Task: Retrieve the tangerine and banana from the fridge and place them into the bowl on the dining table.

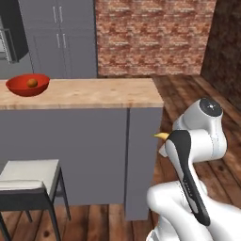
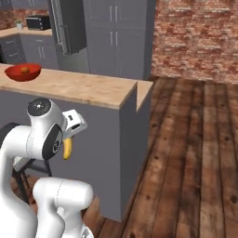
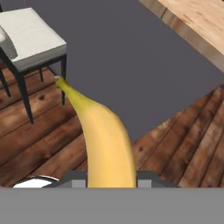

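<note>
One banana (image 3: 107,144) is held between the gripper's (image 3: 109,181) jaws, which are closed narrowly on its thick end; in the hand view the fruit runs from 6 o'clock toward its stem at 10 o'clock; in the right base view it is seen hanging yellow below the wrist, beside the grey base of the dining table (image 2: 88,88); one tangerine (image 1: 32,83) is seen lying inside the bowl (image 1: 19,87); the bowl is set on the wooden top toward 9 o'clock in the left base view; the fridge (image 2: 69,25) is seen behind it at 10 o'clock; a white-cushioned chair (image 1: 28,176) is placed by the table's base at 7 o'clock.
</note>
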Controlling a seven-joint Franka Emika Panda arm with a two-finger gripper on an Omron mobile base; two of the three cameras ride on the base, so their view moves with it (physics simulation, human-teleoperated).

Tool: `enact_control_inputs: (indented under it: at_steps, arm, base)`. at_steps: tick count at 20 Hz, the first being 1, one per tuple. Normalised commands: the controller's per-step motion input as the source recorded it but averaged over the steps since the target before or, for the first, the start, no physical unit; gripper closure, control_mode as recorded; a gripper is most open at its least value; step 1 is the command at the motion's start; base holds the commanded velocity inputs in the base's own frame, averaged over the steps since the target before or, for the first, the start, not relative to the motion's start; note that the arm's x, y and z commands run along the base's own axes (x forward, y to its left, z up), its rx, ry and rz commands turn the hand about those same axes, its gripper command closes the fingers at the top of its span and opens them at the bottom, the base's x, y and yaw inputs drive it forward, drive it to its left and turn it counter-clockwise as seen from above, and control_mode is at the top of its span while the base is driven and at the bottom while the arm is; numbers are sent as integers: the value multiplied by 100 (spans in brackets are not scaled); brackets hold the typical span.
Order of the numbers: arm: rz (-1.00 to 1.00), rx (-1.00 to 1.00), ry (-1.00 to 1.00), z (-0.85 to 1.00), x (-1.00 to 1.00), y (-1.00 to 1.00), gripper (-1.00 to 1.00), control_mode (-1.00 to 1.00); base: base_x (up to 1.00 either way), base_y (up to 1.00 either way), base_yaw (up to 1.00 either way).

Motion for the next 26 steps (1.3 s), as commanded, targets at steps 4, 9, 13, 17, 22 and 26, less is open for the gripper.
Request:
enact_control_inputs:
  at_steps: [4,9,13,17,22,26]
  arm:
    - [0,0,0,0,0,0,100,100]
    - [0,0,0,0,0,0,100,100]
    - [0,0,0,0,0,0,100,100]
    - [0,0,0,0,0,0,100,100]
    - [0,0,0,0,0,0,100,100]
    - [0,0,0,0,0,0,100,100]
  base:
    - [16,54,-10]
    - [20,53,-11]
    - [26,49,-11]
    - [33,44,-9]
    - [41,39,-9]
    - [43,29,-8]
